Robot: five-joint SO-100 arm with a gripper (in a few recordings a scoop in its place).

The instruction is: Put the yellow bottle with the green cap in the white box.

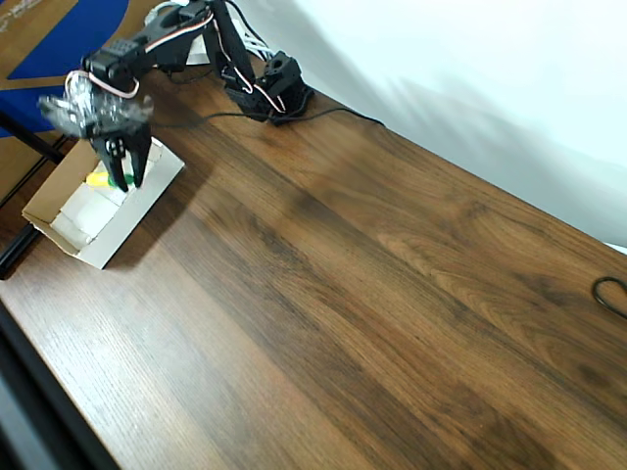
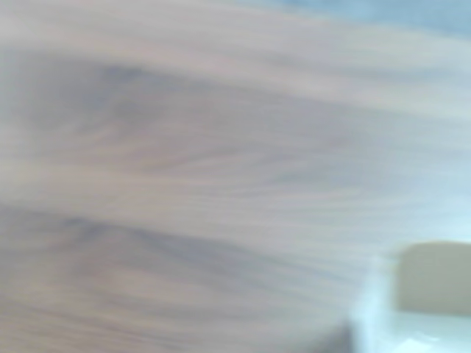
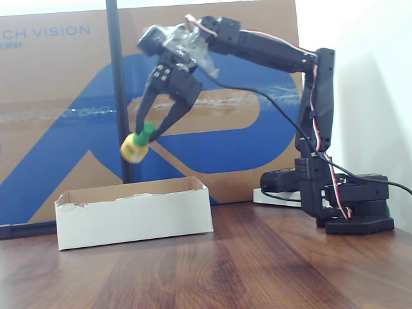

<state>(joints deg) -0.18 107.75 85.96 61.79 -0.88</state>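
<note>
The yellow bottle with the green cap [image 3: 134, 148] hangs tilted in the air above the white box [image 3: 135, 217]. My gripper [image 3: 147, 133] points more sideways than down and is shut on the bottle's green cap, with the yellow body below the fingertips. From overhead, the gripper [image 1: 125, 178] is over the far end of the box [image 1: 143, 213], and the bottle [image 1: 97, 179] shows yellow beside the fingers. The wrist view is blurred, with the box's corner [image 2: 430, 290] at the lower right over the wood table.
A large brown-and-blue cardboard sheet [image 3: 58, 116] stands behind the box, with a black vertical pole [image 3: 114, 90] in front of it. The arm's base [image 3: 351, 206] sits at the back right. A black cable [image 1: 609, 292] lies at the table's right edge.
</note>
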